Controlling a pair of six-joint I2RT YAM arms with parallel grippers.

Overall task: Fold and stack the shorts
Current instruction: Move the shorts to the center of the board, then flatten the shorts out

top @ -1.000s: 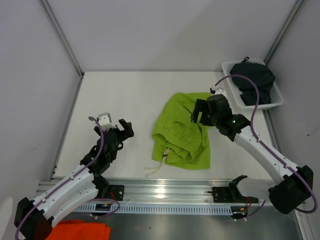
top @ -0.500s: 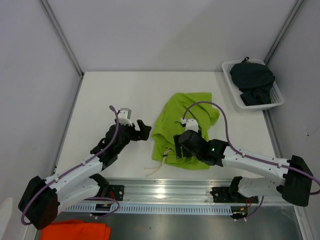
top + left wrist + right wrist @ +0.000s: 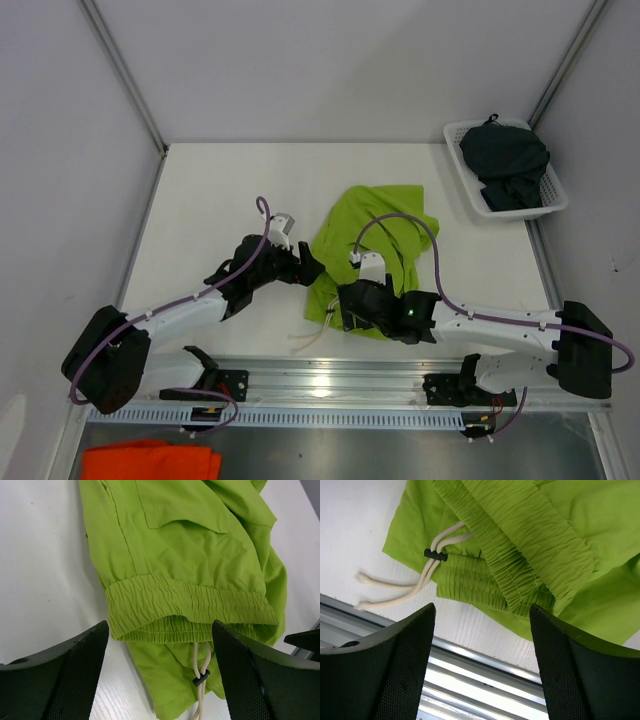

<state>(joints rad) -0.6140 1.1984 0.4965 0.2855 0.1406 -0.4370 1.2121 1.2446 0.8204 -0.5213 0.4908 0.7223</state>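
Both arms are down low over the lime green shorts (image 3: 378,245), which lie crumpled near the middle of the table (image 3: 220,190), toward its front edge. The elastic waistband (image 3: 185,607) faces the arms, and the white drawstring (image 3: 308,337) trails off it onto the bare table next to the metal rail (image 3: 330,378).

The left gripper (image 3: 308,268) sits at the left edge of the shorts. In its wrist view the jaws are spread wide with nothing pinched. The waistband runs straight across the gap between the two fingers (image 3: 75,670), just past the tips, with its left corner nearer the left finger. Can't tell if the tips actually touch the fabric.

The right gripper (image 3: 345,308) is at the front edge of the shorts, close to the left one. Its jaws are wide apart too, and empty. From its wrist camera, the bunched waistband (image 3: 520,535) and the cord stopper on the drawstring (image 3: 420,580) lie beyond the gap, with the rail (image 3: 470,680) right under the fingers (image 3: 395,665).

The dark shorts (image 3: 508,160) are bundled in the white basket (image 3: 455,135) at the far right corner, well apart from both grippers. The orange cloth (image 3: 150,462) is off the table, bottom left.
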